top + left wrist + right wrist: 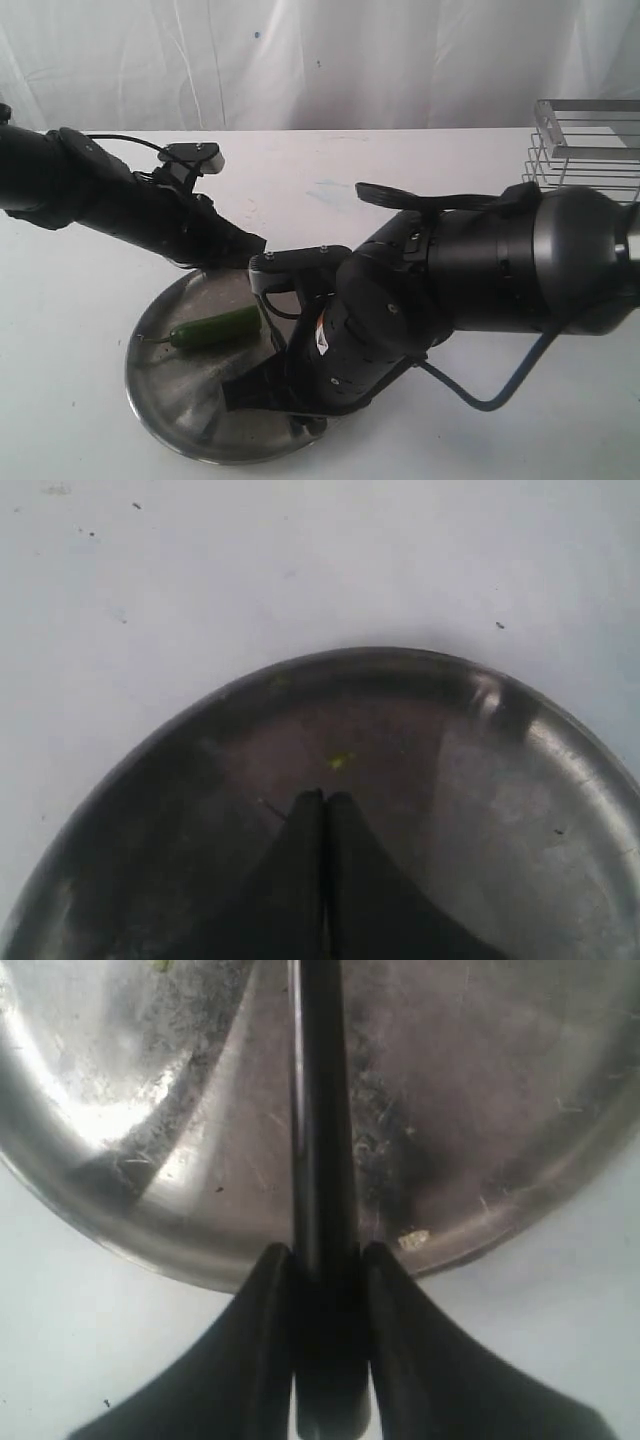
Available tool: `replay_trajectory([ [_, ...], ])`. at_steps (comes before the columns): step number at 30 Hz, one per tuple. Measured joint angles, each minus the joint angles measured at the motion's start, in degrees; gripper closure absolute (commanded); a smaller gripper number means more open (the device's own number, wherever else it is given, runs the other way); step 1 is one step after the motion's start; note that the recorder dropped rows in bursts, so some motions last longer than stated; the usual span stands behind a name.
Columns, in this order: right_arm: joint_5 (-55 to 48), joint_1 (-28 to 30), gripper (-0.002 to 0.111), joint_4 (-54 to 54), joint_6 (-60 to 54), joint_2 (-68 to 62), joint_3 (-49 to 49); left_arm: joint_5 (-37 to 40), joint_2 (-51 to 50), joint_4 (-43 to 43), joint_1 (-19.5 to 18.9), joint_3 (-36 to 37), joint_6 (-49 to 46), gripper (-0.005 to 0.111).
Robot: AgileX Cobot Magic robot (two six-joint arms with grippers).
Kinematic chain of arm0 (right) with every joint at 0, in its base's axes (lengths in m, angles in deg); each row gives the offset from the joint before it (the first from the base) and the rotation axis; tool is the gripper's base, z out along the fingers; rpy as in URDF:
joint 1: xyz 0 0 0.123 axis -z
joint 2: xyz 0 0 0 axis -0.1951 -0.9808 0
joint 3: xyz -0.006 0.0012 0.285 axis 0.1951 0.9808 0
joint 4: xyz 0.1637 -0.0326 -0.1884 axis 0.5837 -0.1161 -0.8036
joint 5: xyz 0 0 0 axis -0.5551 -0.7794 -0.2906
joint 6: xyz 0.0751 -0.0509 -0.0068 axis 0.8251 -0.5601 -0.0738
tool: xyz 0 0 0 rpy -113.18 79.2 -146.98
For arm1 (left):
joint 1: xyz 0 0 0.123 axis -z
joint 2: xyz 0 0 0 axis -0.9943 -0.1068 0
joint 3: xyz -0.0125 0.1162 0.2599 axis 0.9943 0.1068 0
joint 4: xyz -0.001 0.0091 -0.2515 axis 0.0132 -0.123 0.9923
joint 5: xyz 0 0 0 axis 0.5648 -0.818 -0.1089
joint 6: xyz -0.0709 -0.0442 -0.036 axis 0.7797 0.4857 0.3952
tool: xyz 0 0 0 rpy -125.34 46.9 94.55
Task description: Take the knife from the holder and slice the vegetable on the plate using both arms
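The green vegetable (215, 327) lies on the far half of the round steel plate (165, 395). My right gripper (325, 1255) is shut on the black handle of the knife (318, 1110), whose dark blade reaches out over the plate (480, 1110). In the exterior view that gripper (250, 392) sits low over the plate, just right of the vegetable. My left gripper (325, 798) is shut with nothing between its fingers and hovers over the plate (520, 810). From outside, it (250, 245) is at the plate's far rim, beyond the vegetable. The left wrist view does not show the vegetable.
The silver wire holder (590, 150) stands at the back right of the white table (400, 160). The bulky right arm (470, 280) stretches across the middle and hides the plate's right side. A white curtain hangs behind the table.
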Motion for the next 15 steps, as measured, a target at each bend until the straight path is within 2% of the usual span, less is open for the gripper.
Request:
replay_trajectory([
  [15, 1.5, 0.0, 0.108, 5.3, -2.4, -1.3, 0.0, -2.7, -0.1, 0.3, 0.0, 0.0, 0.0, 0.106],
])
